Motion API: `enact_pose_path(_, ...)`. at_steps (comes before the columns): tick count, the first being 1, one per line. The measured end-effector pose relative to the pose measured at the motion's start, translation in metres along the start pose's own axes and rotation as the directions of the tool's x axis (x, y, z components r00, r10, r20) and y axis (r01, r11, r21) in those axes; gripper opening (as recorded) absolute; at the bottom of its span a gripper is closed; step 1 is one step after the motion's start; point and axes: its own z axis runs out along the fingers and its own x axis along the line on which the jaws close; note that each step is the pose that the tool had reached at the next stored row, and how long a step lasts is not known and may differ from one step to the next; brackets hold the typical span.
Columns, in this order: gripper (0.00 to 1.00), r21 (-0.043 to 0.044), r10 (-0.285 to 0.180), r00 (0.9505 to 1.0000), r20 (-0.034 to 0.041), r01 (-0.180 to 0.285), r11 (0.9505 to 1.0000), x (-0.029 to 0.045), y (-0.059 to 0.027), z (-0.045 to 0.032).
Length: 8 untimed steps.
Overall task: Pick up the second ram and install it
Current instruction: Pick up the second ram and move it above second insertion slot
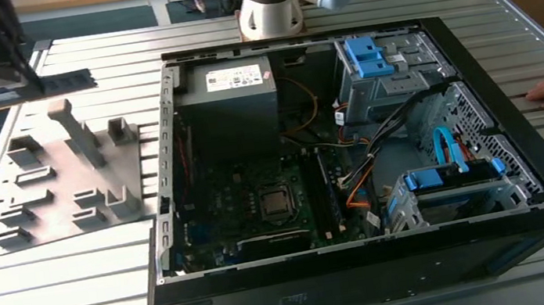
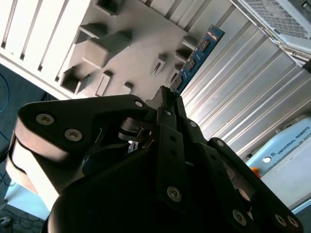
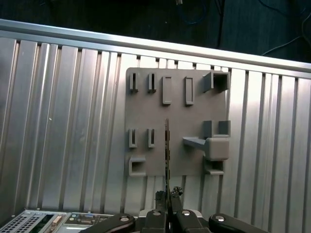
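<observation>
Grip confirmed: the second ram (image 3: 167, 145) is pinched near its middle between the two black metal fingertips of the hand (image 3: 167, 196), which are pressed against its flat faces. In the first wrist view the stick is seen edge-on as a thin dark line. In the second wrist view its long rectangular face (image 2: 197, 58) is seen, bluish with a row of small chips. In the exterior view the stick (image 1: 58, 84) is held lengthwise, raised over the far end of the grey holder tray (image 1: 57, 196) and seated in none of its slots. The tray is a matte plastic slab with blocky upright posts and rectangular pockets. It lies flat on the ribbed aluminium bench (image 1: 59, 291), just beside the open black PC case (image 1: 373, 281), where a green motherboard (image 1: 246, 195) is exposed.
</observation>
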Motion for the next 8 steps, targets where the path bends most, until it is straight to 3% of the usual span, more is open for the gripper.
enact_pose_path(8,0.14,-0.0013,0.000,1.0000,0.0001,0.000,1.0000,0.0051,-0.0355,-0.0001)
